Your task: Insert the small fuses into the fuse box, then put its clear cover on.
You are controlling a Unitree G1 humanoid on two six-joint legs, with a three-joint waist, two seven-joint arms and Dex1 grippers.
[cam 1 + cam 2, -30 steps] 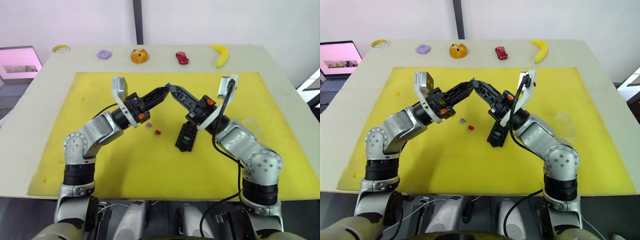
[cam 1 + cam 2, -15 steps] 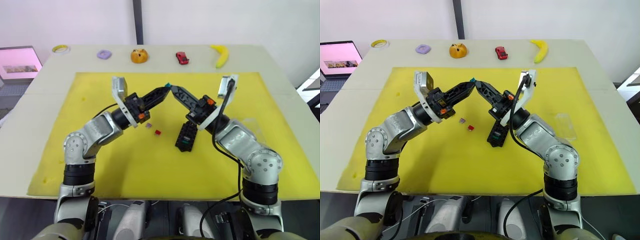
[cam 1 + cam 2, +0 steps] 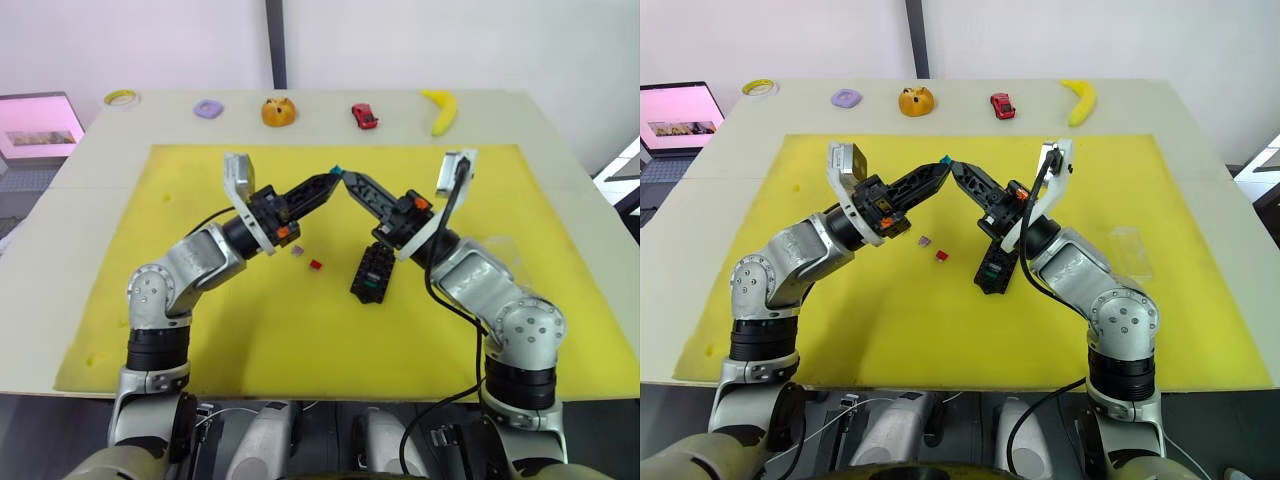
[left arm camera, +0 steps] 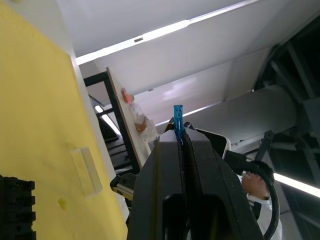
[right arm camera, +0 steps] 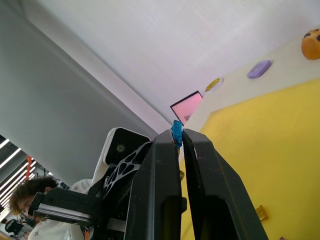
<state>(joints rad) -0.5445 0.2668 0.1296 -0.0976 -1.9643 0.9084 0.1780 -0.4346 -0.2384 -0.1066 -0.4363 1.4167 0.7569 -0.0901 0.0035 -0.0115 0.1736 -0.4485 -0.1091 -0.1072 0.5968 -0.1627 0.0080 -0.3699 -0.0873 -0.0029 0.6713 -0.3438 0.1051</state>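
Left eye view advice: with tiny blue plastic fuse (image 3: 337, 171) pinched mid-air between closed left pincer (image 3: 331, 179) and closed right pincer (image 3: 346, 179), release one side only, then lower toward black slotted fuse box (image 3: 372, 274).

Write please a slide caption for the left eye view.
Both grippers, left and right, pinch one blue fuse above the yellow mat.

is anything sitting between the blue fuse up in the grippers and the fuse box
Nothing visible does. The blue fuse is pinched where the left gripper and right gripper meet above the mat; the fuse box lies nearer the robot, partly under the right arm.
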